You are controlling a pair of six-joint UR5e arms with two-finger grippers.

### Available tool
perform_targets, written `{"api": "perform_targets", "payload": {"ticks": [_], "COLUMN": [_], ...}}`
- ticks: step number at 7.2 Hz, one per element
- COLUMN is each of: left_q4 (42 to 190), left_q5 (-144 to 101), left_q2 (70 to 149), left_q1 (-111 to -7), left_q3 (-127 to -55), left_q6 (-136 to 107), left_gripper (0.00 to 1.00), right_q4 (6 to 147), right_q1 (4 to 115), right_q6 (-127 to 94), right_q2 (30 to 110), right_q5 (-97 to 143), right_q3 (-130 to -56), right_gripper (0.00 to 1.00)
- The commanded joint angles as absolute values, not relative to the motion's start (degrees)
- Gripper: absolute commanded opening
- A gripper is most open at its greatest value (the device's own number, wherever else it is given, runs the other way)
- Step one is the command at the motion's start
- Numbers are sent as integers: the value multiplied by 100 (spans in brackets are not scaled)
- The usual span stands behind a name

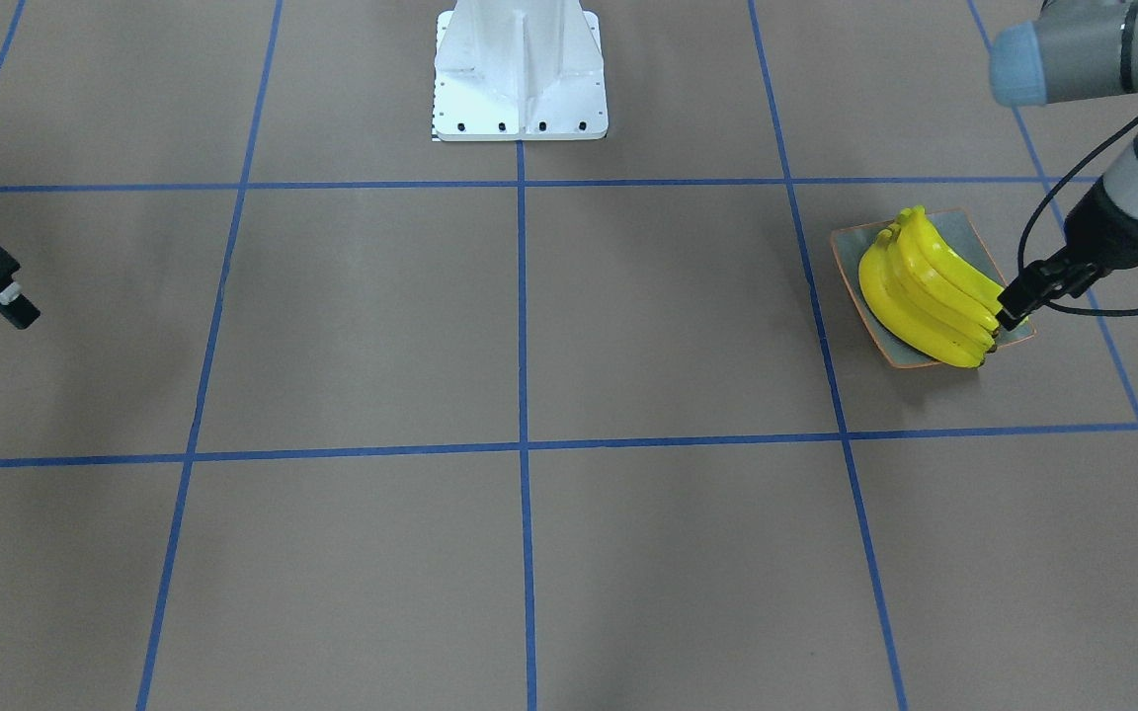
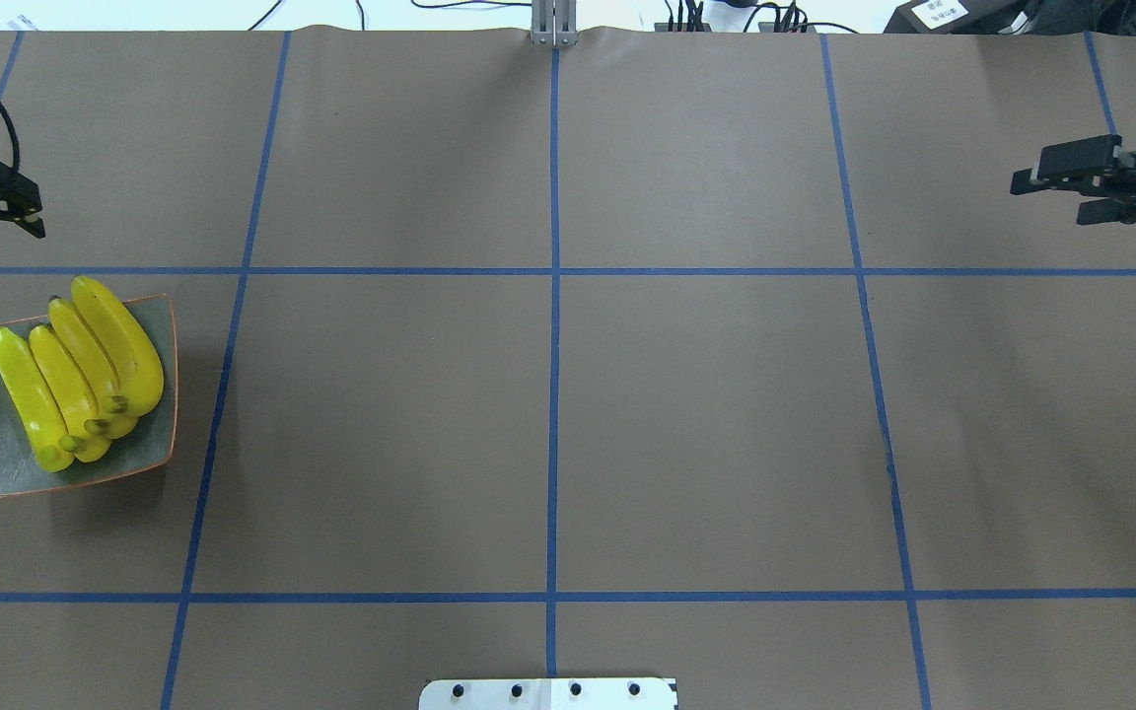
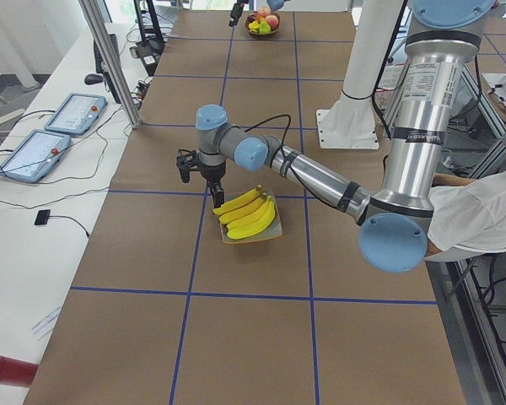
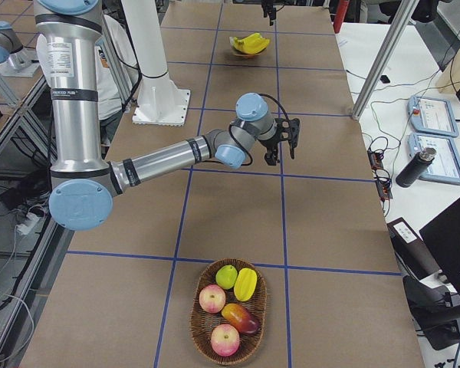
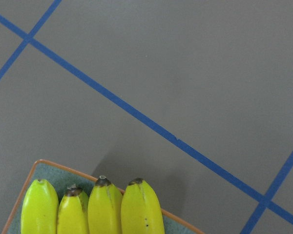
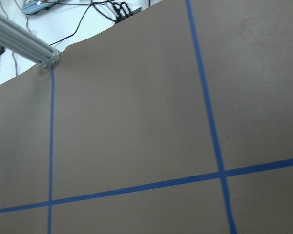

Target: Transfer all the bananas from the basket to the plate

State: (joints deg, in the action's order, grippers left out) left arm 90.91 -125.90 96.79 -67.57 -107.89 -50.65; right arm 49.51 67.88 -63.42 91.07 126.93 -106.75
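Observation:
Several yellow bananas (image 2: 75,370) lie side by side on the grey-green plate (image 2: 149,444) at the table's left end. The left wrist view shows their dark tips (image 5: 107,209) and the plate's rim (image 5: 53,168). My left gripper (image 2: 26,212) hovers just beyond the plate's far edge, near the banana ends (image 1: 925,291), open and holding nothing. At the table's far right end, my right gripper (image 2: 1046,192) hangs open and empty. The wicker basket (image 4: 199,322) sits on that right end, holding apples and other fruit.
The white robot base (image 1: 520,69) stands at the table's middle rear edge. Blue tape lines cross the brown tabletop (image 2: 548,394). A person's white sleeve (image 3: 481,211) shows beside the robot. Side benches carry tablets (image 4: 437,115) and cables.

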Motion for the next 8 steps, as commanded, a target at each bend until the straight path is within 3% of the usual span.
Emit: {"api": "perform_targets", "payload": {"ticks": [1,5,8], "left_q4": [9105,9088,9114], "left_q5": [-13094,-13113,-13658], "left_q2": [9204,8676,8763], "left_q1": [-7529,-8462,-8842], "left_q3": [-10776,-10592,-9880], "left_q6": [-3006,-372,325], "left_gripper": [100,100,100], "right_q4": [5114,7674,8453], "right_q1": [7231,8470,8736], "right_q6": [-5077,-1329,-81], "right_q2": [9744,9888,9853], "right_q5": [12744,13193,13113], "right_q3": [-10565,-10547,-10547], "right_gripper": [100,100,100]}}
